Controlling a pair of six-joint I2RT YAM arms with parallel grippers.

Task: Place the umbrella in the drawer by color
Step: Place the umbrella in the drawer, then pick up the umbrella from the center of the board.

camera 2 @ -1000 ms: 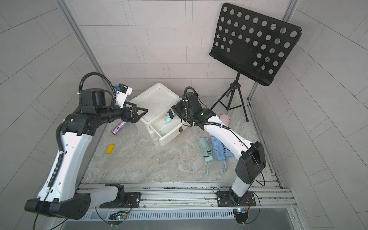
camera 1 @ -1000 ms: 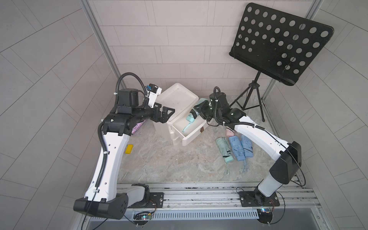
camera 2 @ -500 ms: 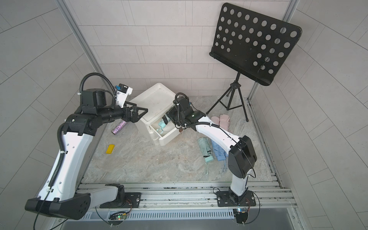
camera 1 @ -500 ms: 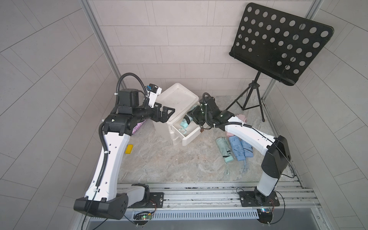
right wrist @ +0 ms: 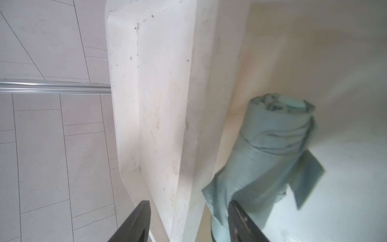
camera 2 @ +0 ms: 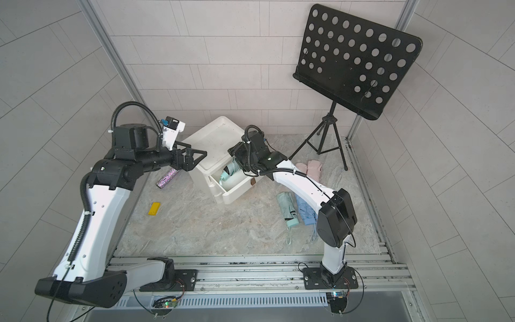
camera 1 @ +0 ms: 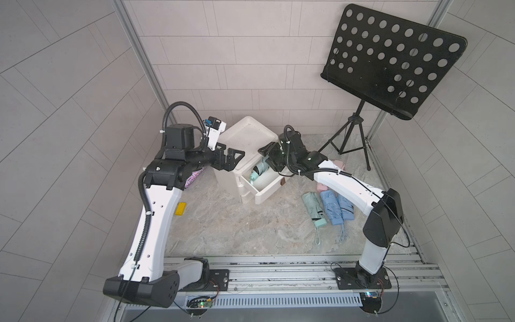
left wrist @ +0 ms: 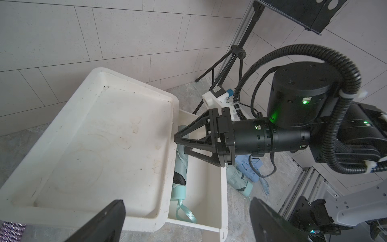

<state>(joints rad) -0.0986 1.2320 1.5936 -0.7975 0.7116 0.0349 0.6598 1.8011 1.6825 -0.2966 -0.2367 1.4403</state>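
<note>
Now left tool [left wrist: 186, 200] apart; right tool [right wrist: 188, 202] apart by mint umbrella [right wrist: 270, 146] in drawer [camera 1: 269, 189].

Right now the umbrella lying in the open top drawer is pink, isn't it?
Not pink. The umbrella lying in the open top drawer is mint green. The right wrist view shows it closest, and both top views show it too.

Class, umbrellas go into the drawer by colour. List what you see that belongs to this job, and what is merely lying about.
Belongs to the job:
white drawer unit
mint umbrella in the open drawer
mint umbrella on the floor
blue umbrellas
pink umbrellas

Lying about:
music stand
yellow block
glittery purple tube
</note>
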